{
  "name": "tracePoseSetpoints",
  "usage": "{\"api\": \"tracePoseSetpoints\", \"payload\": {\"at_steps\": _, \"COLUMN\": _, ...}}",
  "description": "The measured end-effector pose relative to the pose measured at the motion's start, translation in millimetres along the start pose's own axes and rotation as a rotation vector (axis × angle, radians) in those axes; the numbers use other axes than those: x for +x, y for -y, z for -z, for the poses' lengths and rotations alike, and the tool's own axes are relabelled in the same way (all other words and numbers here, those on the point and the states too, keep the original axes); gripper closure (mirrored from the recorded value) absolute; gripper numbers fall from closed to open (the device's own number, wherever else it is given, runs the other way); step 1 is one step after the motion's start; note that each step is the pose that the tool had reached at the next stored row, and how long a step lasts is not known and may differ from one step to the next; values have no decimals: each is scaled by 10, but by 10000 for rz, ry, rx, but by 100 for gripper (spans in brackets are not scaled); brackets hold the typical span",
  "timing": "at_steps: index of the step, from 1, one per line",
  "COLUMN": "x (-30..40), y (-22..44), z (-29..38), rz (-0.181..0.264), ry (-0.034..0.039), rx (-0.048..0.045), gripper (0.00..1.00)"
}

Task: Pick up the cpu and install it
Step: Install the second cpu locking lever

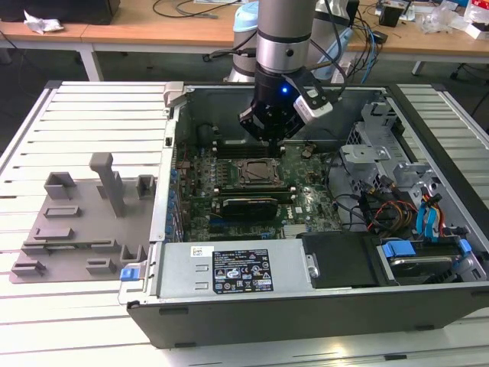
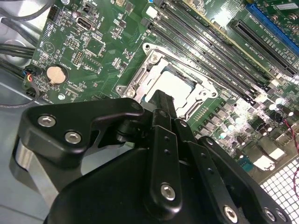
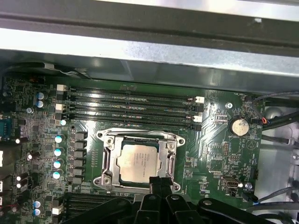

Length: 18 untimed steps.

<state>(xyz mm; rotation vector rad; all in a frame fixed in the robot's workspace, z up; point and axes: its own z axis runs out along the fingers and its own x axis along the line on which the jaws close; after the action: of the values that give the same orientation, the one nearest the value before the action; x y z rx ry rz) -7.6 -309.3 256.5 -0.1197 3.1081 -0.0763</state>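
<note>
Motherboard [image 1: 252, 183] work is what we see in the exterior view: the arm reaches down into the open computer case [image 1: 306, 283] on the slatted bench, and the gripper [image 1: 269, 136] hangs just above the socket [image 1: 256, 173], near the board's far edge; a grey tray [image 1: 84, 222] lies well apart on the bench, toward the exterior view's left. From here we cannot tell how the fingers stand. In the second wrist view the gripper [image 2: 161, 100] comes to a narrow tip, its fingers drawn together with no gap showing, just over the near edge of the cpu [image 2: 180, 86], which lies flat inside the metal frame [image 2: 140, 81] of the socket; whether the tip touches the chip we cannot tell. A coin cell [image 2: 55, 73] sits on the board off to one side. In the first wrist view the cpu [image 3: 138, 161] rests square in the socket, silvery top up, the frame [image 3: 108, 161] around it, and the memory slots [image 3: 131, 107] run alongside; the gripper [image 3: 156, 179] ends at the chip's edge, holding nothing. We judge the chief risk now to be a sideways nudge or a downward press from that tip, which could shift the chip off its seat and bend the contacts beneath; catching the frame could do the same.
</note>
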Motion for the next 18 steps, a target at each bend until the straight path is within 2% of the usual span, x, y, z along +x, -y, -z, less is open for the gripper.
{"api": "tracePoseSetpoints", "payload": {"at_steps": 2, "x": 1, "y": 4, "z": 1, "rz": -1, "ry": -1, "rx": 2, "gripper": 89}}
{"api": "tracePoseSetpoints", "payload": {"at_steps": 8, "x": 7, "y": 91, "z": -4, "rz": 0, "ry": 0, "rx": 2, "gripper": 89}}
{"api": "tracePoseSetpoints", "payload": {"at_steps": 14, "x": 11, "y": 139, "z": -18, "rz": 0, "ry": 0, "rx": 2, "gripper": 89}}
{"api": "tracePoseSetpoints", "payload": {"at_steps": 18, "x": 21, "y": 250, "z": -46, "rz": 0, "ry": 0, "rx": 1, "gripper": 89}}
